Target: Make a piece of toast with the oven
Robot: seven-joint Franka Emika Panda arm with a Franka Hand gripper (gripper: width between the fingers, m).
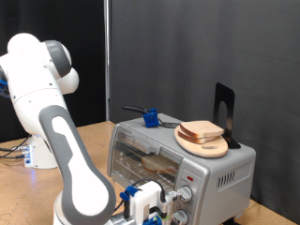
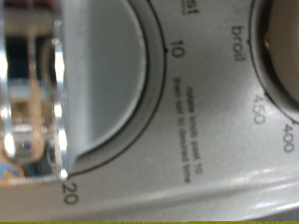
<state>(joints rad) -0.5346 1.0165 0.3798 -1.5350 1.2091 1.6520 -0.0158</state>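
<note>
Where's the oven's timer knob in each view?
Exterior view: the boxy silver-grey toaster oven sits at centre-right; its round knobs are at the front's right end, low in frame, with the tool right at them.
Wrist view: a round grey timer knob is at the upper left; the tool is visible at the left edge.
Shared landmark: the silver control panel.

The oven is placed at the exterior view's lower right. A pile of slices on a board is set on its top, a black-handled tool with a blue clip to their left. The gripper is positioned before the knobs.
</note>
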